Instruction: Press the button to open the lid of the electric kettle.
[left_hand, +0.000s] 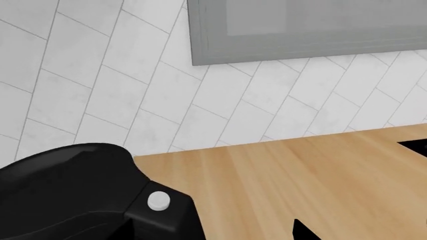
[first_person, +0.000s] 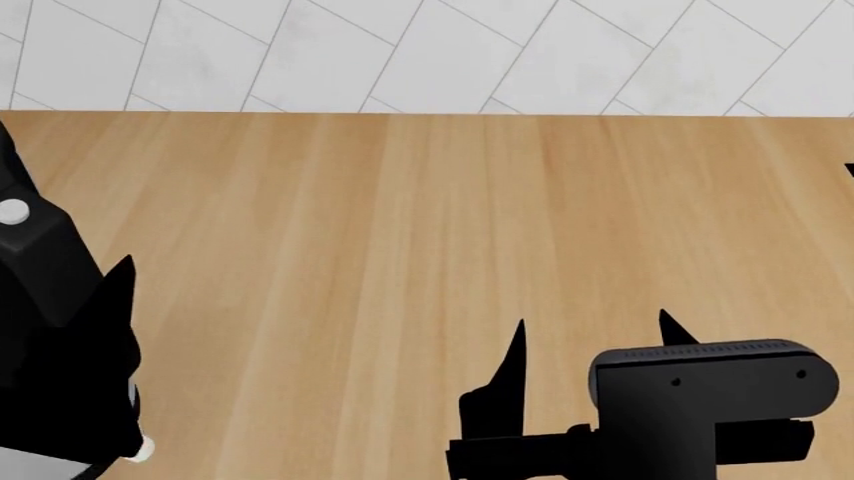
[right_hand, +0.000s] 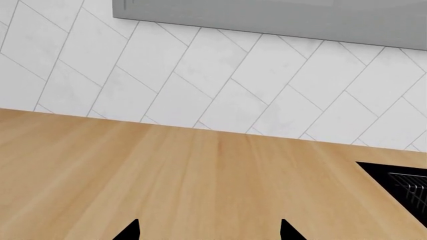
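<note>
Tabletop (first_person: 441, 230): bare wood, carrying the electric kettle (left_hand: 67, 195) at its far left edge.
Right tool (first_person: 587, 335): prongs spread apart, holding nothing, parked well away from the work.
Left tool (first_person: 114, 285): near the kettle; spread cannot be told.
Button (left_hand: 159, 200): facing up, unpressed, within the left tool's reach.

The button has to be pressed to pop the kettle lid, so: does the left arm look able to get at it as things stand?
Probably yes. The button faces up, uncovered, on the electric kettle top, and the left gripper sits close beside it, nothing between them.
</note>
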